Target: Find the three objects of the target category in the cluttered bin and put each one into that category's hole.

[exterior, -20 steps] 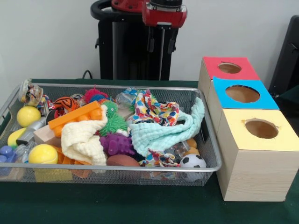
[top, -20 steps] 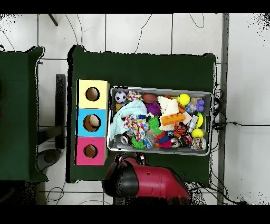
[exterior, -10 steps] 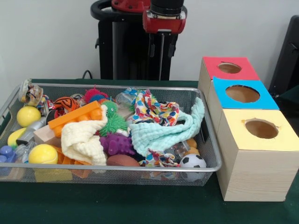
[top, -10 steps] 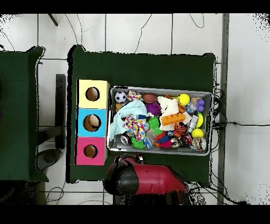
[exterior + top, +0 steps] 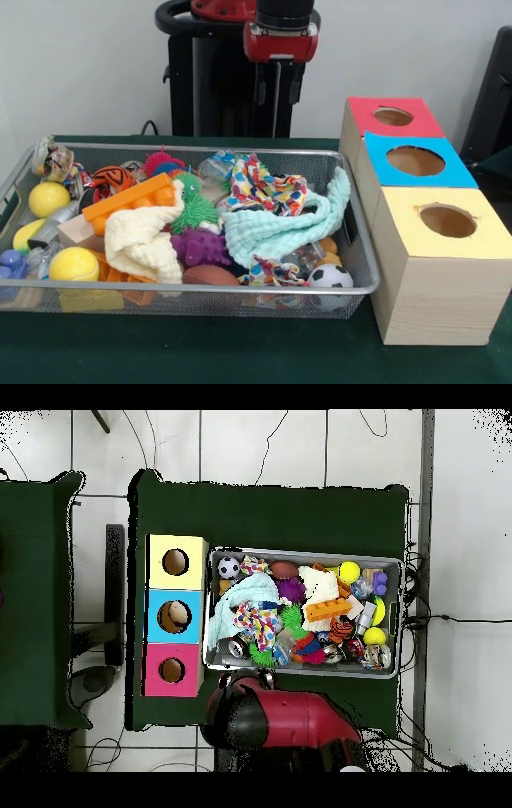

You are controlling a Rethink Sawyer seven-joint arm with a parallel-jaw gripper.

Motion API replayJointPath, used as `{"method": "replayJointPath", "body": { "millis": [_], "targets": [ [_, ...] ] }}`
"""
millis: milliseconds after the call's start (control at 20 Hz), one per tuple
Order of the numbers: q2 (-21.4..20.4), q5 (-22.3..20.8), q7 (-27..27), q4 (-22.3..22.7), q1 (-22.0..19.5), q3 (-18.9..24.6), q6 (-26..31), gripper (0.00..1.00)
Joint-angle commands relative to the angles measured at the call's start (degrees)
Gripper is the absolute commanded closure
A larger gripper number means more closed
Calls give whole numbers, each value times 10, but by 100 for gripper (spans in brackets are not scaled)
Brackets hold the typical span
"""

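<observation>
Your hand hangs high above the bin's far rim, right of centre, empty, its two thin fingers pointing down with a gap between them. It touches nothing.

Almost straight beneath it, inside the bin near the far wall, a heart-print cloth lies bunched on top of the pile. A mint cloth touches its near side and drapes right, up the bin's right wall. A second printed cloth pokes out under the mint one at the near rim, just left of a small football.

The yellow-faced box stands on the bench touching the bin's right side, nearest the camera; its hole is open.

The left half of the bin is crowded: cream cloth, orange brick, yellow balls.
</observation>
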Motion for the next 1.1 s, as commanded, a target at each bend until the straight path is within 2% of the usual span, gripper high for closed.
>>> {"method": "replayJointPath", "body": {
  "millis": [50, 450, 900, 1100],
  "targets": [
    [23, -38, 34, -41, -7, 44, -52, 0],
    [61, -65, 35, -64, -9, 31, -80, 0],
    [65, -74, 51, -55, -36, 51, -134, 0],
    [76, -83, 52, -66, -33, 41, -145, 0]
  ]
}}
